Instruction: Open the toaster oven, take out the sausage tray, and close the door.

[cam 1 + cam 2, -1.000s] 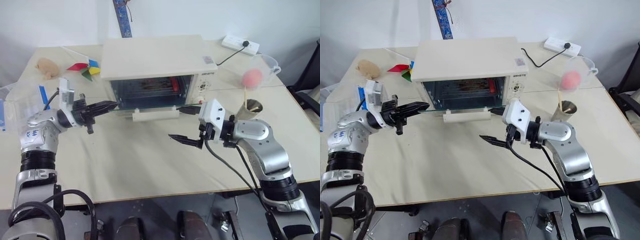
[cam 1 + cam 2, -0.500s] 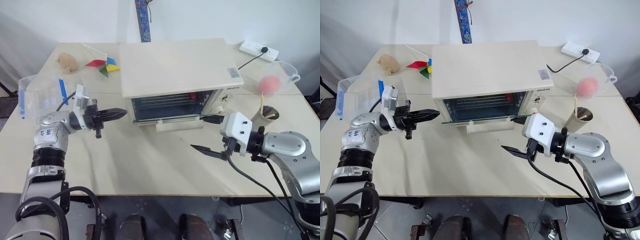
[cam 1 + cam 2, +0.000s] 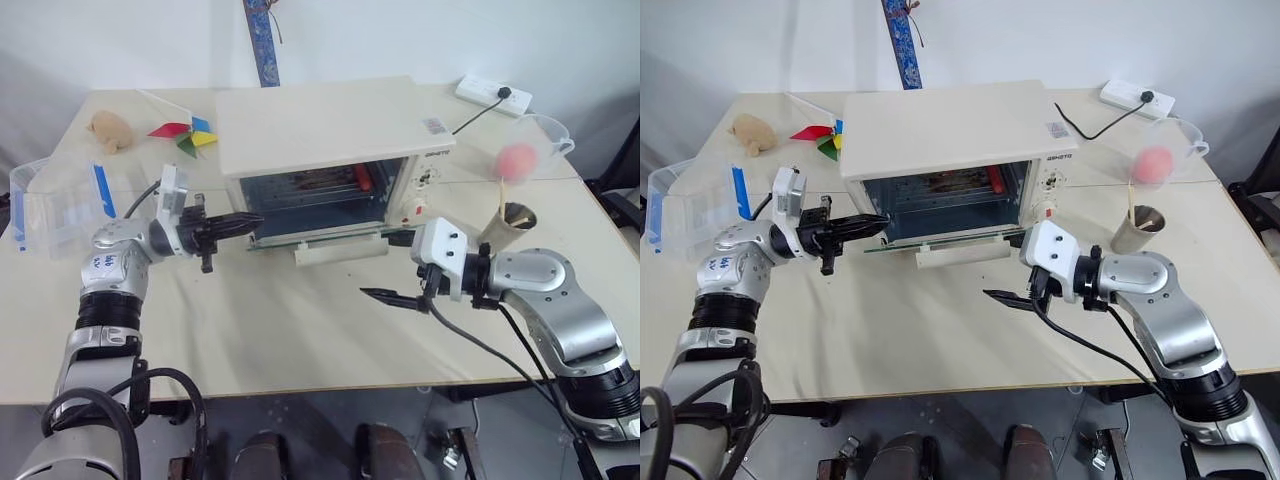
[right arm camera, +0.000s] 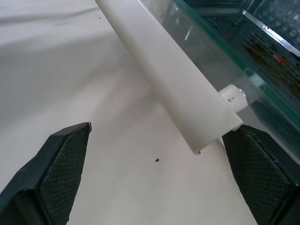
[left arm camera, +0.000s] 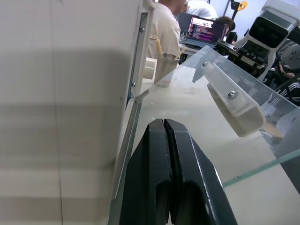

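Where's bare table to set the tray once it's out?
Broad bare table in front of the open door, between the left gripper and right gripper. Crowded behind: toys left, cups right.

toaster oven [image 3: 335, 125] is set on table [image 3: 280, 330] | door [image 3: 320, 232] is dropped open, handle [image 3: 340, 250] at front | left gripper [image 3: 250, 222] is pinched together at door's left edge | right gripper [image 3: 395, 270] is spread wide beside handle's right end
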### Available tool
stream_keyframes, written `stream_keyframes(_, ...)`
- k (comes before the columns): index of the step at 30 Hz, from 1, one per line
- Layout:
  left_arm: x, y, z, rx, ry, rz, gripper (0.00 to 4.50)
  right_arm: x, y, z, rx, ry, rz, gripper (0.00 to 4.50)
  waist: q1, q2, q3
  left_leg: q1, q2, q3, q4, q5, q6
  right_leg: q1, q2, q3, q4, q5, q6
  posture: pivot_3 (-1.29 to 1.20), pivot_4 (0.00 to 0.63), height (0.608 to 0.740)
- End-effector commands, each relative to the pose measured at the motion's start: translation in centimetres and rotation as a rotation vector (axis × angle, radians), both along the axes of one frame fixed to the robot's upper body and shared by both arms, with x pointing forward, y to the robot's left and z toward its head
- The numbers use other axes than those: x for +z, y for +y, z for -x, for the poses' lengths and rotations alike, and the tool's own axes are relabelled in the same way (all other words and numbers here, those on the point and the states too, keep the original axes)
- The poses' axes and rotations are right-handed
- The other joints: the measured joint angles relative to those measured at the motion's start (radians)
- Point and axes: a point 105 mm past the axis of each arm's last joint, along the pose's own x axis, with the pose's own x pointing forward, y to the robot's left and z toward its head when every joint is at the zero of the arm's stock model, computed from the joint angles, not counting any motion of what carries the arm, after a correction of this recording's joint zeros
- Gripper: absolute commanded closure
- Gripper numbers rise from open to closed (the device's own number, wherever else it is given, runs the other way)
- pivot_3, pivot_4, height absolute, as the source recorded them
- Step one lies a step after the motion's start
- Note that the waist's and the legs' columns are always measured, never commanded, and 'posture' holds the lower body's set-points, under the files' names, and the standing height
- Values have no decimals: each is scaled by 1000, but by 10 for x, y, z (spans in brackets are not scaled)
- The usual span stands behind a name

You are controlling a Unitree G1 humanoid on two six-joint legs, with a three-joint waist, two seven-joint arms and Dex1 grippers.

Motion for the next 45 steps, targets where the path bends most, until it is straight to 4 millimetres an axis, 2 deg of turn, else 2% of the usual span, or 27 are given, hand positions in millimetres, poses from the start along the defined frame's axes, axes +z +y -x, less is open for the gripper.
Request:
stream_keyframes(1, 17, -2, -3, 1, -59, 11, 4475, 10, 5, 5, 48, -39, 3, 0, 0, -1, 1, 0, 0, 0, 0, 0, 0, 0, 0, 0, 0, 0, 0, 0, 150, 740)
stream_keyframes(13, 22, -13, -5, -48, -66, 26, 4475, 1, -24, -6, -91, 6, 49, 0, 4, -2, 1, -1, 0, 0, 2, 0, 0, 0, 0, 0, 0, 0, 0, 0, 150, 740)
stream_keyframes(20, 16, -20, -2, -93, -53, 6, 4475, 0, -44, 4, -117, 50, 87, 0, 21, -2, 1, -2, 0, 0, 2, 0, 0, 0, 0, 0, -1, 0, 0, 0, 150, 740)
stream_keyframes(26, -4, -28, 11, -176, -5, -58, 4475, 0, -86, 24, -213, 120, 194, 0, 34, -2, 2, -3, 0, 0, 4, -1, 1, 0, 0, 0, -1, 0, 0, 0, 150, 740)
stream_keyframes(29, -13, -30, 16, -194, 12, -95, 4475, 4, -114, 24, -329, 90, 276, 0, 39, -2, 2, -3, 0, 0, 4, -1, 1, 0, 0, 0, -2, 0, 0, 0, 150, 740)
stream_keyframes(31, -21, -31, 19, -208, 15, -144, 4475, 13, -122, 19, -387, 37, 279, 0, 39, -2, 2, -3, 0, 0, 5, -1, 1, 0, 0, 0, -2, 0, 0, 0, 150, 740)
stream_keyframes(35, -34, -32, 24, -233, 18, -228, 4475, 30, -116, 13, -400, -49, 242, 0, 39, -2, 2, -3, 0, 0, 5, -1, 1, 0, 0, 0, -1, 0, 0, 0, 150, 740)
stream_keyframes(37, -41, -32, 26, -243, 12, -272, 4475, 35, -107, 9, -386, -87, 228, 0, 39, -2, 2, -3, 0, 0, 5, -1, 1, 0, 0, 0, -2, 0, 0, 0, 150, 740)
stream_keyframes(41, -48, -35, 29, -265, 4, -312, 4475, 43, -81, -2, -353, -167, 187, 0, 36, -2, 2, -3, 0, 0, 6, -1, 1, 0, 0, 0, -1, 0, 0, 0, 150, 740)
stream_keyframes(45, -64, -33, 34, -293, -2, -418, 4475, 41, -41, -14, -288, -231, 148, 0, 35, -2, 2, -6, 0, 0, 6, -1, 1, -2, 0, 0, -1, 0, 0, 0, 150, 740)
